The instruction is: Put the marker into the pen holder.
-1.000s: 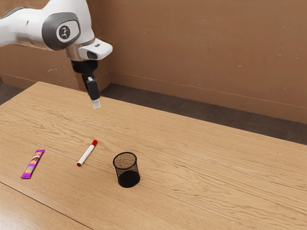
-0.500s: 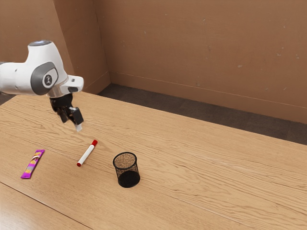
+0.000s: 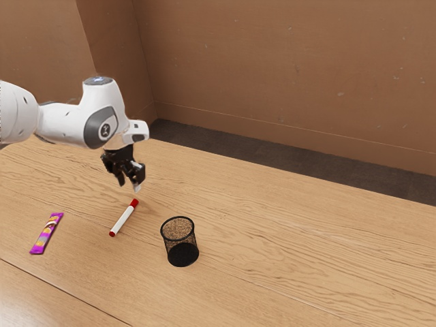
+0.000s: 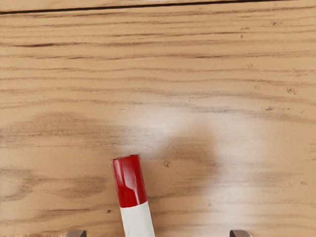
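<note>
Exterior view: white, red-ended cylindrical marker (image 3: 124, 219) lies below released pincer (image 3: 130, 186), toward near side, on wood-grained desk (image 3: 293, 238).

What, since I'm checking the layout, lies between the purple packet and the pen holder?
The marker, lying on the wooden table between the purple packet and the pen holder. The exterior view shows this.

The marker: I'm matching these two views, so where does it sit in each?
Exterior view: left of centre, the marker lies between the purple packet and pen holder.
Wrist view: lower edge, left of centre, one red end showing.
Shared landmark: the wooden table beneath.
</note>
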